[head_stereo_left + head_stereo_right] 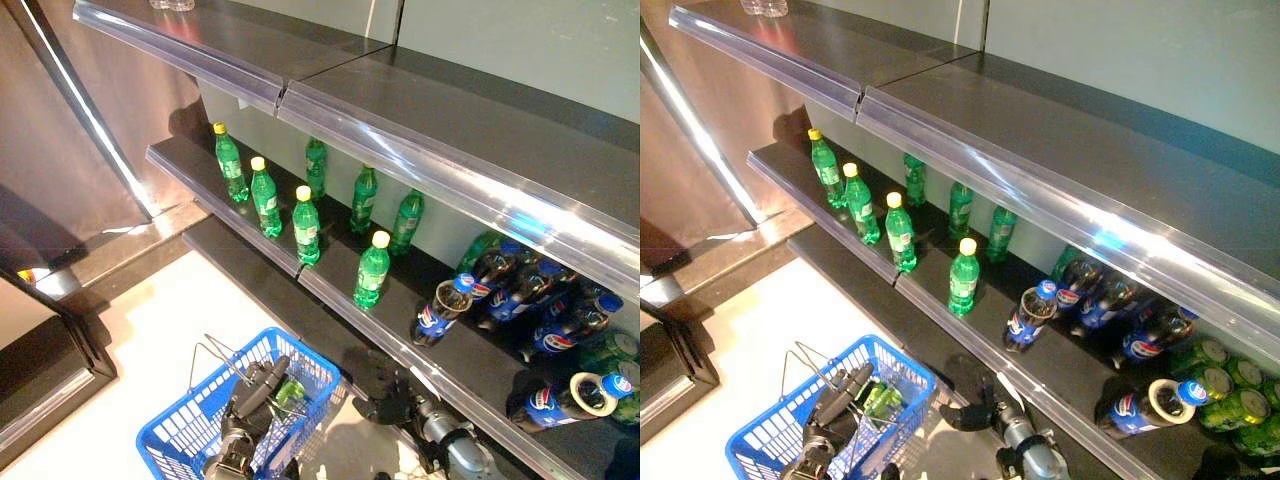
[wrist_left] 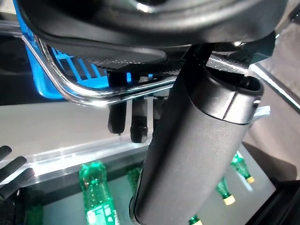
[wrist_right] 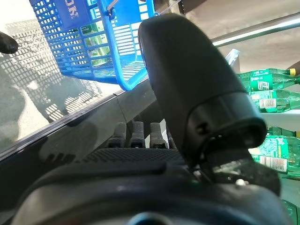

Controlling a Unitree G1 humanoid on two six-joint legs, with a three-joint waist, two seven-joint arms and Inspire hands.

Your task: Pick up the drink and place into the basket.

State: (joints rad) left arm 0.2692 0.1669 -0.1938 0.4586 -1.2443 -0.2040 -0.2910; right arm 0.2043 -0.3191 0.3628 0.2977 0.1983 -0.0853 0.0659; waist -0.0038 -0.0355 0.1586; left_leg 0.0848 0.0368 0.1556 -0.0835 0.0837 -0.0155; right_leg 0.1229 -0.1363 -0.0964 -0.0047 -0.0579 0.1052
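Observation:
My left hand (image 1: 250, 405) is shut on the thin wire handles (image 2: 93, 96) of the blue basket (image 1: 180, 435), held up at the lower left. A green drink (image 1: 290, 392) lies inside the basket and also shows in the right wrist view (image 3: 98, 47). My right hand (image 1: 385, 395) is open and empty, low beside the basket's right side, just under the front edge of the lower shelf (image 1: 330, 290). Its fingers (image 3: 136, 136) are straight. Green bottles with yellow caps (image 1: 372, 268) stand upright on that shelf, above and beyond the right hand.
Dark cola bottles with blue caps (image 1: 440, 310) stand on the shelf to the right, with green cans (image 1: 1230, 400) at the far right. An upper shelf (image 1: 420, 130) overhangs the bottles. A dark panel (image 1: 60, 150) stands at the left above pale floor (image 1: 170, 320).

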